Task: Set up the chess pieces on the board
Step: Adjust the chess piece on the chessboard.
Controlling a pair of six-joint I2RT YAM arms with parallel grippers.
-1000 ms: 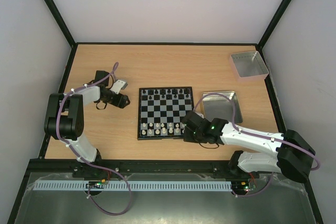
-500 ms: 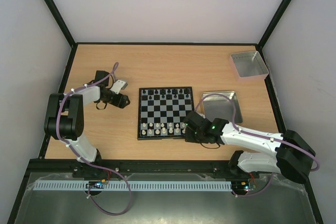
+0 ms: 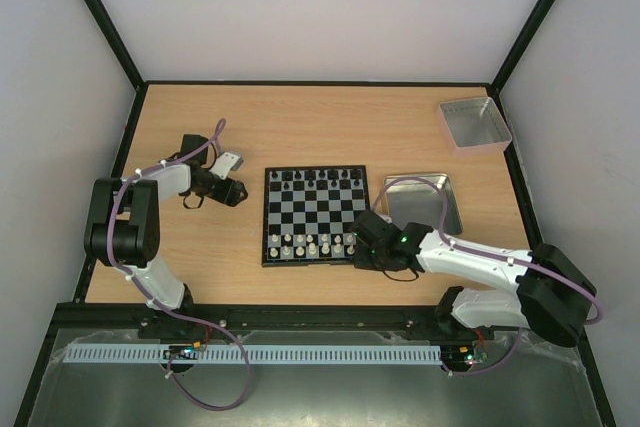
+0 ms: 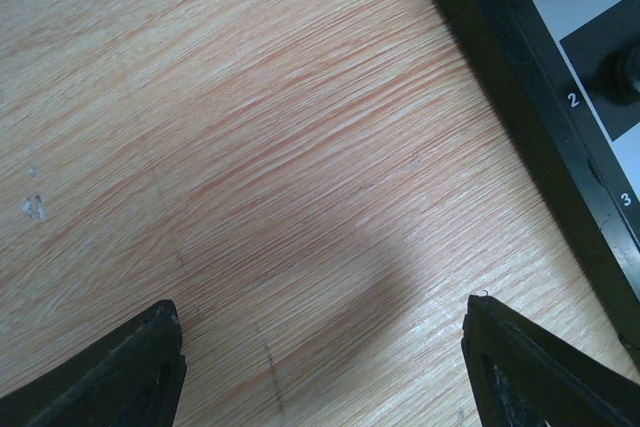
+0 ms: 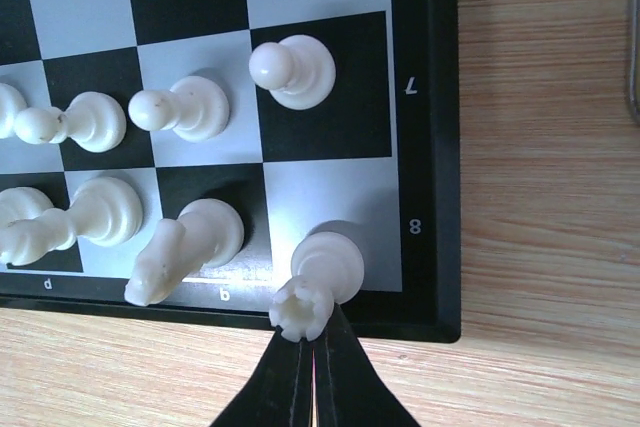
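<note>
Plainly light, hard and tippy, the white rook [image 5: 318, 282] at lower centre wants pinching at its narrow waist. Just beside it the right end effector [image 5: 313, 347] sits pressed together on nothing, while the left end effector [image 4: 320, 347] stands spread.

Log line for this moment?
left gripper open, empty, over table beside board | right gripper shut, tips at white rook | rook on corner square
</note>
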